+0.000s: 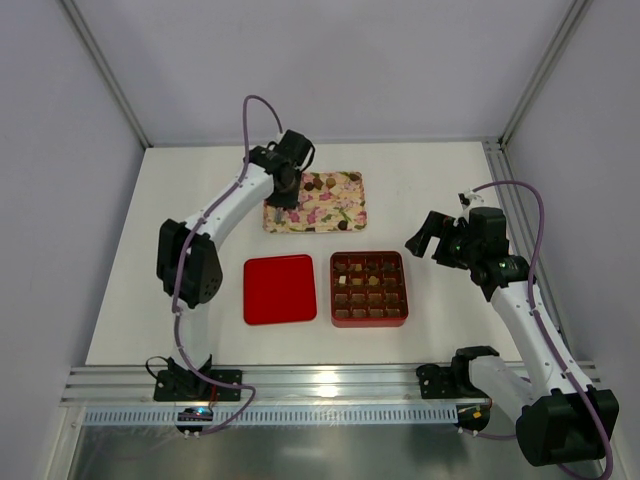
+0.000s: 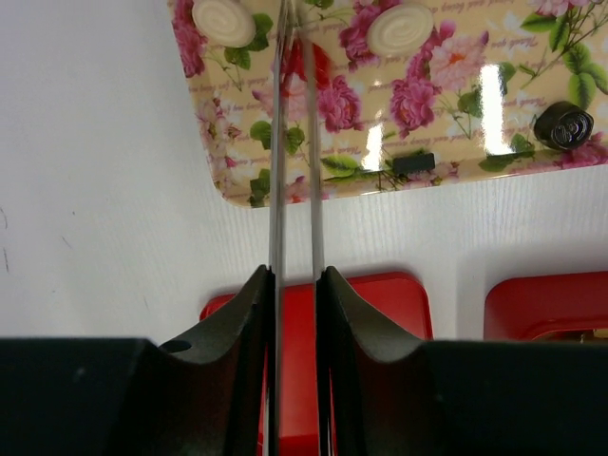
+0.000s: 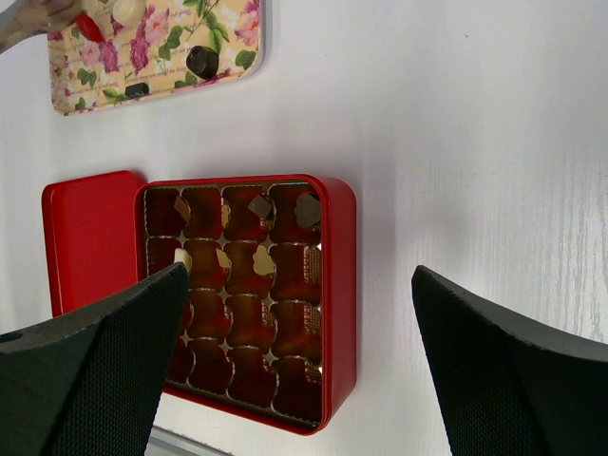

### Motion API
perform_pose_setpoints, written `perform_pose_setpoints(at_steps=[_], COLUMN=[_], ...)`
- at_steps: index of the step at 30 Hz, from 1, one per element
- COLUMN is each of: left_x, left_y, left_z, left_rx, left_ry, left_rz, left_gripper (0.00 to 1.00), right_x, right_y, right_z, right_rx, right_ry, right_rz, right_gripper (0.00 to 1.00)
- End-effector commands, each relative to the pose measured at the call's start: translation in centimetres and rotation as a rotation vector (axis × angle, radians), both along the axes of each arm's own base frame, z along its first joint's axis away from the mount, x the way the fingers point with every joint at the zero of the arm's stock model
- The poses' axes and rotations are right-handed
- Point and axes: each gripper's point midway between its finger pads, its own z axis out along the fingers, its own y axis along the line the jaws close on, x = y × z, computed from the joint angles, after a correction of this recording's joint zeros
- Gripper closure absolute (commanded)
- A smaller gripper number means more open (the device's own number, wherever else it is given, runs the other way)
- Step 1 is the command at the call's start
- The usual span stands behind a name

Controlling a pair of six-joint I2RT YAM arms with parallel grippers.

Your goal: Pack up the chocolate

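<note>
the left end effector (image 2: 294,38) hangs low over the left end of the flowered tray (image 1: 345,218), which lies toward the far edge of the tabletop (image 1: 430,180). its thin fingers (image 2: 276,142) stand close together, with a red-wrapped piece (image 2: 321,68) at their tips. whether they pinch it or only flank it i cannot tell. loose chocolate (image 2: 399,28) lies on the tray: two pale spiral rounds, a dark round and a small dark bar. a few more pieces sit in cells of the brown gridded insert (image 3: 237,313) in the red box (image 1: 369,289), near the middle of the near edge. the red lid (image 1: 280,290) lies flat just beside the box, on its left. the right end effector (image 1: 432,238) hovers toward the right edge, released, jaws wide apart and holding nothing.
</note>
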Motion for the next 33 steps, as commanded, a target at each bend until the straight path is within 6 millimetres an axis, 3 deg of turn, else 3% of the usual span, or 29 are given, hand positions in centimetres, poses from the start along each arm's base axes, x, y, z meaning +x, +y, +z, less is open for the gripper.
perform_pose_setpoints(at_steps=[1, 13, 22, 33], left_x=[-0.6, -1.5, -2.6, -3.1], left_y=[-0.2, -1.0, -6.0, -10.8], left_z=[2.9, 3.1, 4.9, 4.5], left_rx=[-0.046, -0.059, -0.118, -0.131], left_ry=[-0.051, -0.047, -0.083, -0.08], left_rz=[-0.001, -0.033, -0.158, -0.257], left_gripper=[0.72, 0.7, 0.62, 0.6], right_x=[1.0, 0.8, 0.9, 0.6], right_y=[0.2, 0.2, 0.2, 0.0], right_z=[1.9, 1.9, 2.1, 2.3], right_rx=[0.004, 0.002, 0.007, 0.0], right_ry=[-0.065, -0.068, -0.072, -0.077], right_rz=[0.012, 0.011, 0.012, 0.004], right_gripper=[0.0, 0.0, 0.0, 0.0])
